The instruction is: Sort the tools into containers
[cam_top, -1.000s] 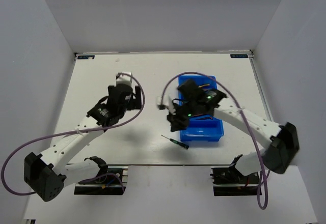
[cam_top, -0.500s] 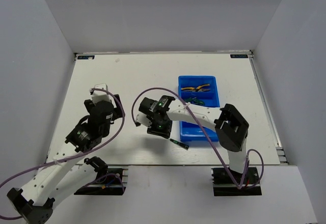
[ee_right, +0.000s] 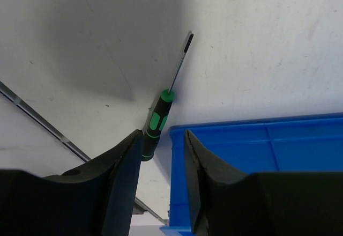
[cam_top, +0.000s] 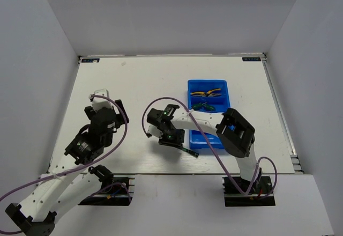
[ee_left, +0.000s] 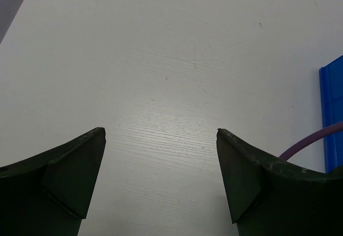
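The blue tray (cam_top: 224, 97) holds yellow-handled pliers (cam_top: 206, 93) in its far compartment and green-handled screwdrivers (cam_top: 202, 106) in the one in front of it. My right arm hides the tray's near compartments. A thin dark screwdriver (cam_top: 188, 150) lies on the table by the tray's near-left corner. My right gripper (cam_top: 172, 139) hangs low just left of it. In the right wrist view the right gripper (ee_right: 161, 139) is open and holds nothing. The screwdriver's green-and-black handle (ee_right: 155, 126) lies beside the left finger and the tray corner (ee_right: 257, 150) to the right. My left gripper (cam_top: 106, 101) is wide open over bare table (ee_left: 161, 134).
White walls close in the table on three sides. A purple cable (cam_top: 161, 101) loops over the right forearm, and it also shows as a purple cable (ee_left: 311, 142) in the left wrist view beside the tray edge (ee_left: 332, 112). The table's near edge (cam_top: 177, 173) runs just below the screwdriver.
My right arm brought its gripper down beside the thin screwdriver. My left arm drew back toward the near left.
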Action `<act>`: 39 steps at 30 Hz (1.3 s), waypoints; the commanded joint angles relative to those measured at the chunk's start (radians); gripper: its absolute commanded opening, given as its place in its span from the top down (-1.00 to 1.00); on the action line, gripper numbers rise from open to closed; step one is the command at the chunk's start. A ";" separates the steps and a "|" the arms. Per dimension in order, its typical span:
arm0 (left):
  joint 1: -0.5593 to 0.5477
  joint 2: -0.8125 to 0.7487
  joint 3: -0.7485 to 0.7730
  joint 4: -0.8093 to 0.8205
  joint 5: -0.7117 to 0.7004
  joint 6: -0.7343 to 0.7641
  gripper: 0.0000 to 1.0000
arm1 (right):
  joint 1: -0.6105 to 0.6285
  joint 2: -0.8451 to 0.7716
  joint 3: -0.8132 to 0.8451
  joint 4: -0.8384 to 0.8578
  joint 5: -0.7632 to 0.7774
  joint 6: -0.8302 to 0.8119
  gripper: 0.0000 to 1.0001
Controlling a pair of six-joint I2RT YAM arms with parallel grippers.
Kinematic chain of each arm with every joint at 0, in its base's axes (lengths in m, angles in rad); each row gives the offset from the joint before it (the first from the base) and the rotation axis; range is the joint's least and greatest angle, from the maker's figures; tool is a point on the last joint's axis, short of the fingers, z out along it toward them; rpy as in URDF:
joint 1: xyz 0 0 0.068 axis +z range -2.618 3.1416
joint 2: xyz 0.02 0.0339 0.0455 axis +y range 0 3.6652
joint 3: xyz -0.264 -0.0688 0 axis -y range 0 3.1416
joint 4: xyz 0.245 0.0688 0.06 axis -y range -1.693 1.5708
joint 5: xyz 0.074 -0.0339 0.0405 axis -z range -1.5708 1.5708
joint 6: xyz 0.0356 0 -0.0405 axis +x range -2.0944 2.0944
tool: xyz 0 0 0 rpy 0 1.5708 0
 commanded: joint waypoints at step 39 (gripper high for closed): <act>0.003 -0.032 0.002 0.014 -0.013 -0.009 -0.89 | -0.003 -0.029 0.255 -0.297 -0.653 -0.147 1.00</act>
